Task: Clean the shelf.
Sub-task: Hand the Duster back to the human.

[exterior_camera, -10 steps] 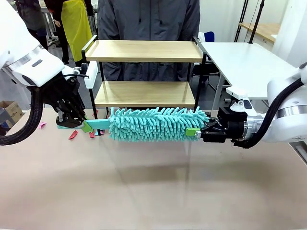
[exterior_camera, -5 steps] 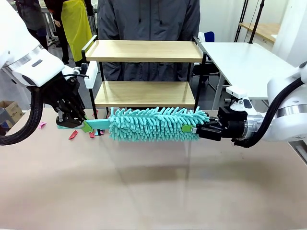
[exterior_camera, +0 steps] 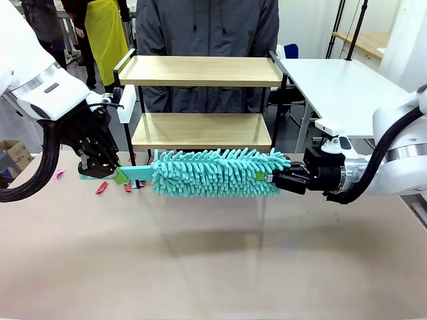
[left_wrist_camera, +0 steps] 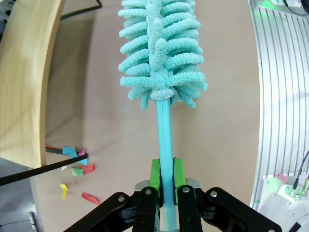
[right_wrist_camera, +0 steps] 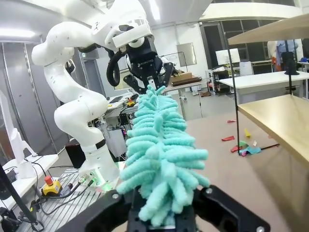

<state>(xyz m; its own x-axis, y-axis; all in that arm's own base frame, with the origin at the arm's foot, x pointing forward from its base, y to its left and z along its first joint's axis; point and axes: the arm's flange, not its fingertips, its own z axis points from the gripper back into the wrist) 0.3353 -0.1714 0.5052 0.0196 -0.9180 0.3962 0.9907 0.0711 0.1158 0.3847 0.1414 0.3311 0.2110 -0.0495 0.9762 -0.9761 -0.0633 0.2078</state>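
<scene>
Shelf [exterior_camera: 200,100] stands at twelve o'clock, behind the duster [exterior_camera: 213,173]. Left gripper [left_wrist_camera: 164,181] clamps the duster's handle; right gripper [exterior_camera: 267,179] pinches its fluffy tip. Left wrist view adds paper scraps [left_wrist_camera: 77,169] on the table [exterior_camera: 213,267].

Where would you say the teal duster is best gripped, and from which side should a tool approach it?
Best on the bare handle, the duster's only slim, rigid part; the fluffy head just squashes. It lies level above the table, so come end-on at its left end, where the left tool already clamps it.
</scene>
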